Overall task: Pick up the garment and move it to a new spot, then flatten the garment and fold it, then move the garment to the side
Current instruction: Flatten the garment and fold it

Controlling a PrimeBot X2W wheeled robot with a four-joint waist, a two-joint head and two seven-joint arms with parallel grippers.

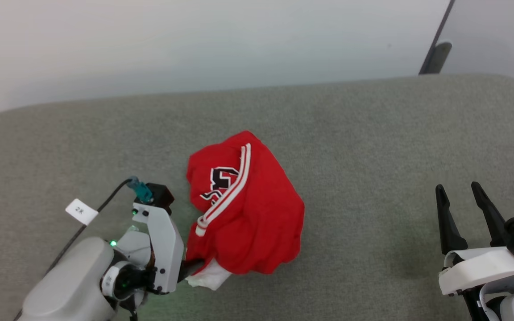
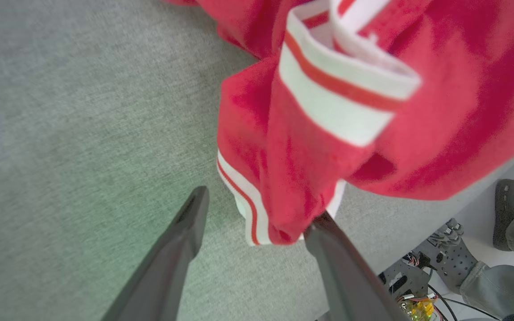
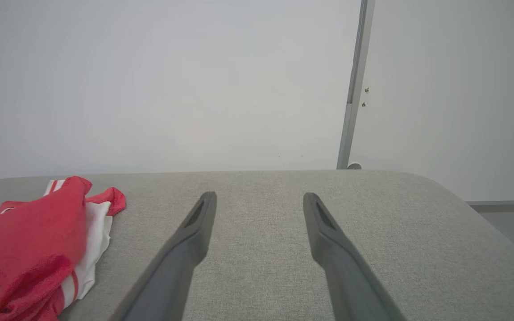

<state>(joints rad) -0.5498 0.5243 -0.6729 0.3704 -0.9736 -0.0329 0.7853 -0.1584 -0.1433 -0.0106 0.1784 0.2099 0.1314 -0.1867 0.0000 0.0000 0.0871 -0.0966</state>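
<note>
In the head view cloth hides the fingertips of the left gripper (image 2: 261, 203); the black number (image 1: 221, 180) is creased, unreadable. The crumpled red sports jersey with white panels and red-white striped trim (image 1: 248, 209) lies on the grey fabric table (image 1: 373, 133), its hem between that gripper's spread fingers, touching one. The right gripper (image 1: 458, 186), fingers apart, stands well apart from it. A person's grey clogs (image 2: 509, 209) show past the table edge

Left arm (image 1: 72, 283) angled inward, right arm (image 1: 480, 267) straight (jaws spread wide)
</note>
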